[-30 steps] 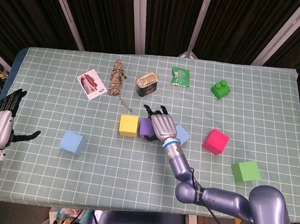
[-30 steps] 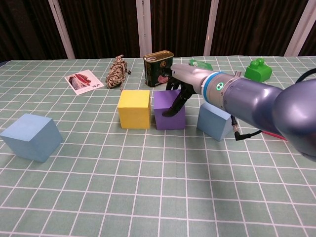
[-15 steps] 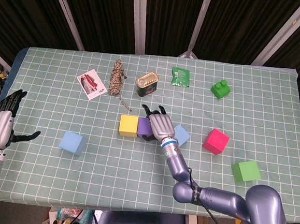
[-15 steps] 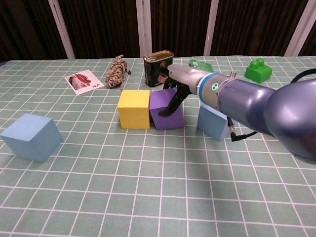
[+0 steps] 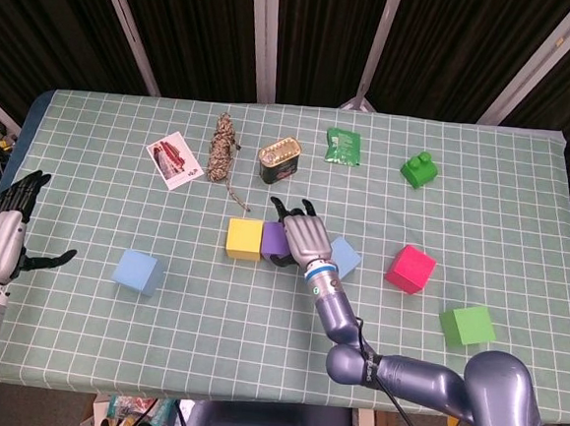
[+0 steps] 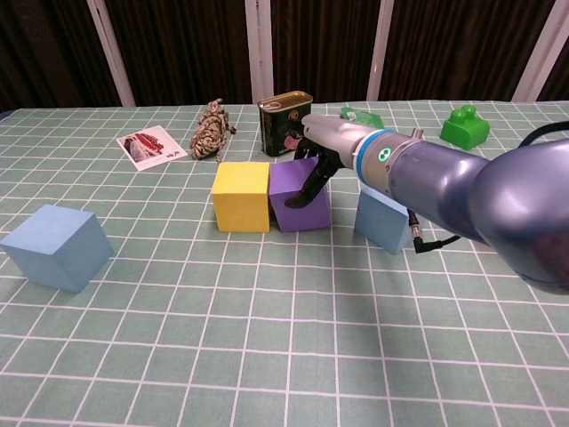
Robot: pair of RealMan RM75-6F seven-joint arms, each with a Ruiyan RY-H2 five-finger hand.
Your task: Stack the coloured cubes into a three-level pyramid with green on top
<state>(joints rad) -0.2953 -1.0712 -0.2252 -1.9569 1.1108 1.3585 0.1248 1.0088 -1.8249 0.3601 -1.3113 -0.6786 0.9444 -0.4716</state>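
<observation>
- Green-checked cloth covers the bench (image 5: 524, 192), the biggest thing here, and everything else sits on it.
- Silver-blue, the right robot hand (image 5: 306, 236) lies over the purple cube (image 6: 300, 197), its dark fingers (image 6: 307, 195) curled down the cube's front face, gripping it.
- The left robot hand (image 5: 2, 235) hangs over the bench's left edge with its fingers spread, holding nothing.
- Light blue cube (image 5: 139, 272) sits alone toward the left front, well apart from the rest.
- Green cube (image 5: 468, 325) is at the right front, near the bench's edge.
- Pink cube (image 5: 410, 269) stands behind and left of the green one, clear of it.
- Yellow cube (image 6: 242, 196) stands just left of the purple cube, side against side.
- A second light blue cube (image 6: 385, 220) rests right of the purple one, partly hidden under the right arm.
- No cube is stacked on another.
- Olive tin (image 5: 279, 160) stands behind the purple cube.
- Rope bundle (image 5: 222, 147) lies left of the tin.
- Green toy block (image 5: 419, 168), green packet (image 5: 344, 146) and a picture card (image 5: 175, 159) lie along the far side.
</observation>
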